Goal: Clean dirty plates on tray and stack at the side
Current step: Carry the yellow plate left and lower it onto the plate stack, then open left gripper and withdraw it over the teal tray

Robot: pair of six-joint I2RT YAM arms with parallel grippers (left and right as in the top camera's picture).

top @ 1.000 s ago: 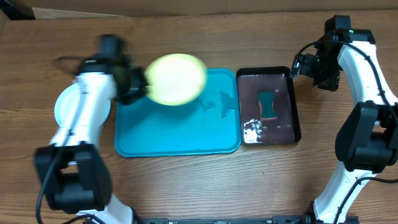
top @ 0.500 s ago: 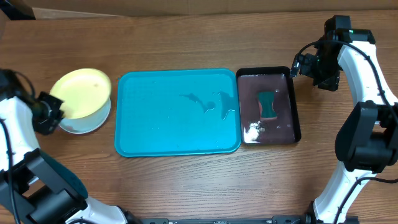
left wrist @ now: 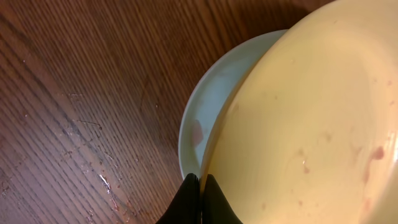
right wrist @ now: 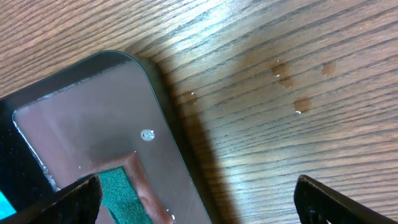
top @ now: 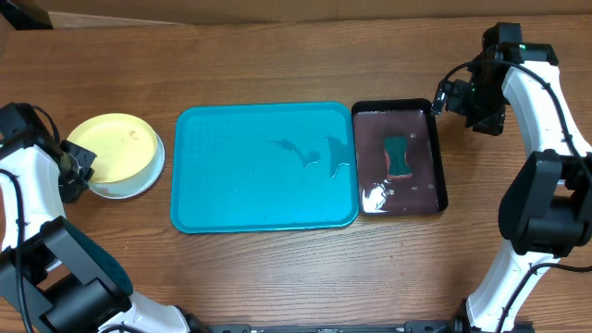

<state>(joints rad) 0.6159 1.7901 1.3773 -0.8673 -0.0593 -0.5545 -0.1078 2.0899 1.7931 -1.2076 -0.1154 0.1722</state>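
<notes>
Yellow-green plate carried off tray within last second, now held above pale plate left of tray (reddish specks visible on it). Left gripper clamped on its rim; release pending. No plates on tray. Right gripper spread wide, empty, right of tray beside black tray.

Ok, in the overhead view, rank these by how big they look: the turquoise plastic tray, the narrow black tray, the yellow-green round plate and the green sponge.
Largest to smallest:
1. turquoise rectangular plastic tray
2. narrow black tray
3. yellow-green round plastic plate
4. green sponge
No near ties.
</notes>
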